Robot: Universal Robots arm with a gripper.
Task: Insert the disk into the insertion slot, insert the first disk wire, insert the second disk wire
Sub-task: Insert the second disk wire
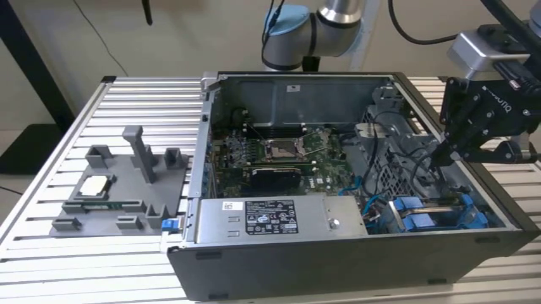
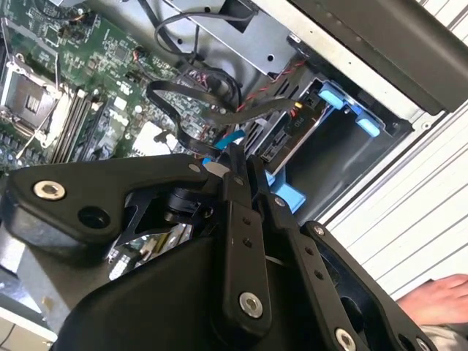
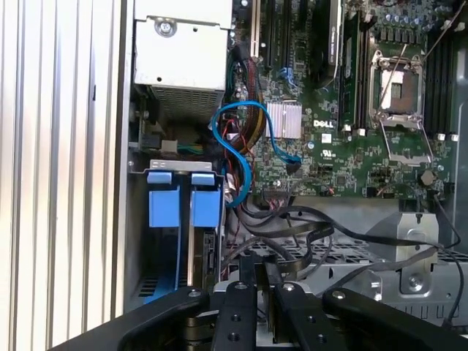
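Toward the exterior view's right, the gripper (image 1: 438,158) hung over the end of the open computer case (image 1: 338,253), which stood on a slatted table (image 1: 50,278). Lower right in that view, the disk (image 1: 427,218) sat inside the insertion slot (image 1: 473,212), with the blue of its carrier showing. Left of the case lay a grey fixture tray (image 1: 110,190). The power supply (image 1: 270,215) ran along the near wall, and the motherboard (image 1: 279,152) lay behind it.

The first wrist view looked down into the slot (image 3: 175,165). Two blue carrier handles stood side by side, and the disk (image 3: 205,208) was under the one nearer the wires. A blue wire (image 3: 245,146) looped just beside it, and black flat wires (image 3: 307,234) crossed the cage near the gripper (image 3: 261,274).

The second wrist view added a person's hand (image 2: 439,296) resting on the table outside the case. It also showed the gripper (image 2: 235,153) just beside the disk's (image 2: 292,128) connector end.

Both wrist views showed the fingers drawn together. I could not tell whether a wire was pinched between them.
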